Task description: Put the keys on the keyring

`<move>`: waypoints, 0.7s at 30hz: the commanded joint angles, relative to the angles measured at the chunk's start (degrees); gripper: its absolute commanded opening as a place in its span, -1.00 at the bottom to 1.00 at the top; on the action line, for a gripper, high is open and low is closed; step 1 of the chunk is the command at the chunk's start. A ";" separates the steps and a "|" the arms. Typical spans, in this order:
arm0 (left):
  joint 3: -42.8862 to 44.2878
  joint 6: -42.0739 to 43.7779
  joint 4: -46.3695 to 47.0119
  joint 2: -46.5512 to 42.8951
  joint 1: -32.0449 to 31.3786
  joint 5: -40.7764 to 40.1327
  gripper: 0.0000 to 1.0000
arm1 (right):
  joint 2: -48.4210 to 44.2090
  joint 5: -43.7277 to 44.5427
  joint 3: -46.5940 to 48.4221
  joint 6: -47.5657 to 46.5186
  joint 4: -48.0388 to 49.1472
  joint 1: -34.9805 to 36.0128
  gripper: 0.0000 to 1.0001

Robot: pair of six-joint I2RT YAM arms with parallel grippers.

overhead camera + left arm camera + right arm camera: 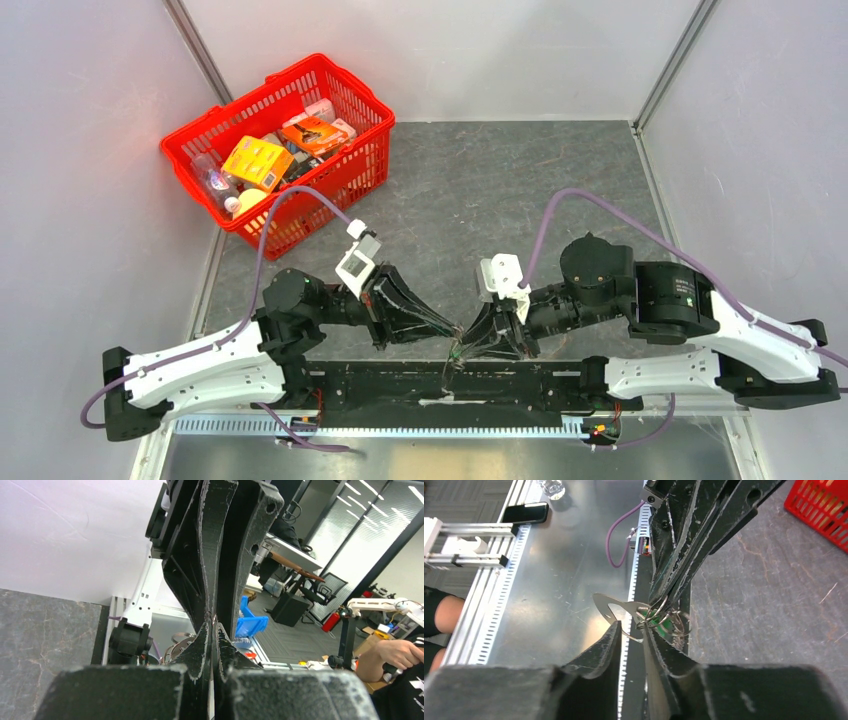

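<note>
With the left end effector (658,599) clamped on the keyring (669,620) and the right end effector (633,630) slightly apart, the keys (610,606) touching that keyring want slow, steady threading, I'd say.

It's a robotics lab set inside an open-plan office, by every sign. Two arms (200,365) sit bolted in a test cell, where white panels (450,50) wall in a grey desk (500,190). A red shopping basket (320,205) of packaged goods stands at ten o'clock. Past the left wrist, at three o'clock, the room opens up: office chairs (320,587), glass partitions (350,535), strip lights (395,500), a fire extinguisher (330,621), a seated person (400,680). Under the right wrist there are aluminium rails (466,559), with a phone (525,512) at eleven o'clock.
</note>
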 commanded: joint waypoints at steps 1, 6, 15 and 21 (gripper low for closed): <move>0.47 -0.94 4.80 -0.48 0.09 -3.49 -0.96 | -0.76 3.43 0.55 0.64 2.05 0.60 -0.29; 0.60 -0.83 4.55 -0.76 0.09 -3.08 -0.96 | -3.17 7.91 0.75 3.16 2.63 0.62 -0.04; 0.51 -0.39 4.56 -1.60 0.10 -2.70 -0.96 | -4.55 16.20 2.67 10.06 3.64 0.63 -0.07; 0.44 -0.08 4.45 -2.10 0.10 -3.06 -0.95 | -2.94 19.95 3.75 16.38 5.56 0.60 -0.17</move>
